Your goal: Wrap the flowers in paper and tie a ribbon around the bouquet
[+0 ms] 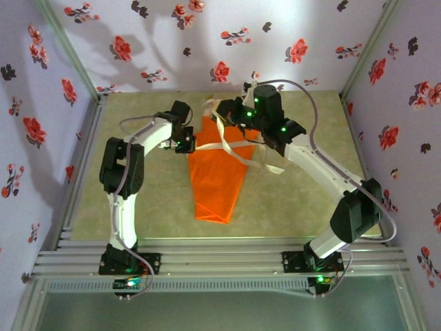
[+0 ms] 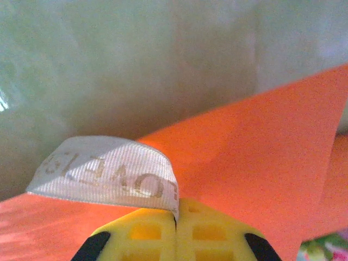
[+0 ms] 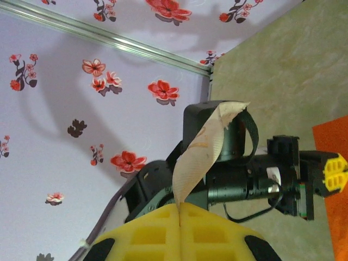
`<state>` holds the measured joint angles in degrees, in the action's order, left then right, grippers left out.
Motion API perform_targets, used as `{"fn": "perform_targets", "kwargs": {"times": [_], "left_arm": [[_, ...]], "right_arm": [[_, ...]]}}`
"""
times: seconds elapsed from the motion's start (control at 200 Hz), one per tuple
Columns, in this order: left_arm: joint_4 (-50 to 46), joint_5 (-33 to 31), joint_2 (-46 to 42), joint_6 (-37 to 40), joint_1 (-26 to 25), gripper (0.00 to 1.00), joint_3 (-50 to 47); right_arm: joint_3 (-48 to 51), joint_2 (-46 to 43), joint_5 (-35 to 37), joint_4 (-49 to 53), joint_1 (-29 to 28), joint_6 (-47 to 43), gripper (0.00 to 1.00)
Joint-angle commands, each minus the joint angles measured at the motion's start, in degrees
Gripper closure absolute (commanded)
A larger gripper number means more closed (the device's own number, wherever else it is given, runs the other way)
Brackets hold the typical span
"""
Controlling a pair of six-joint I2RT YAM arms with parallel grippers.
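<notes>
Lilac walls (image 1: 172, 41) with red flower prints stand behind and beside the right claw (image 1: 224, 110). Below it spreads a mottled beige tabletop (image 1: 296, 200), seemingly stone-patterned; soft shadows cross the back wall.

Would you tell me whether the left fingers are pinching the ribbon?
Yes, the ribbon is clamped between the shut left fingers.

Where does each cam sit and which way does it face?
Top external: above, behind the bases, looking down on table, bouquet, left arm, right arm.
Left wrist: faces bouquet; left end effector shut on ribbon.
Right wrist: faces left arm and wall; right end effector shut on ribbon.
Shared: both wrists show ribbon, bouquet.
</notes>
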<state>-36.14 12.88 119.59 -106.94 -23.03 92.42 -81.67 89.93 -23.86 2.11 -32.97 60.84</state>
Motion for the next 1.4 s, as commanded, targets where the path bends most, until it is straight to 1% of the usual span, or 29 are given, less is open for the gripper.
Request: {"fn": "perform_targets", "kwargs": {"times": [0.0,0.09,0.19,0.345,0.65,0.765,0.9,1.055,1.16,1.235,1.3,1.395], "left_arm": [[4.7,2.3,-4.5,5.4,-1.8,1.0,-3.1],[6.9,3.3,-5.9,7.3,-2.7,1.0,-5.1],[6.7,3.6,-7.0,10.2,-3.3,1.0,-6.2],[7.6,4.3,-8.9,13.3,-4.3,1.0,-7.6],[5.4,3.4,-11.4,16.1,-5.1,1.0,-8.8],[3.6,2.9,-12.4,17.5,-5.0,1.0,-9.3],[2.9,2.9,-13.3,18.4,-5.0,1.0,-11.2],[3.2,2.6,-14.1,19.1,-5.0,1.0,-12.4],[2.4,2.0,-14.4,20.2,-5.0,1.0,-11.9],[2.3,1.8,-14.4,20.9,-4.8,1.0,-11.8],[2.3,1.7,-14.2,21.2,-4.9,1.0,-11.9],[2.6,1.7,-14.0,21.4,-4.9,1.0,-12.2]], "right_arm": [[-0.1,3.0,-1.0,-2.5,0.4,3.0,1.0],[-0.7,5.2,-1.1,-2.6,1.1,4.1,1.0],[-2.0,8.4,-2.0,-2.1,2.4,5.6,1.0],[-6.0,14.8,-3.2,2.5,3.7,4.5,1.0],[-16.2,27.4,-2.4,19.2,5.4,-5.1,1.0],[-22.2,33.4,-3.8,26.8,5.8,-8.4,1.0],[-28.6,38.5,-5.0,34.2,5.7,-11.8,1.0],[-32.6,42.7,-7.6,42.5,5.7,-16.8,1.0],[-34.1,44.0,-9.8,47.7,5.4,-21.4,1.0],[-34.1,43.1,-10.3,51.2,4.8,-24.7,1.0],[-31.0,40.2,-10.1,51.1,4.1,-26.4,1.0],[-24.4,35.0,-11.2,48.0,3.7,-25.8,1.0]]}}
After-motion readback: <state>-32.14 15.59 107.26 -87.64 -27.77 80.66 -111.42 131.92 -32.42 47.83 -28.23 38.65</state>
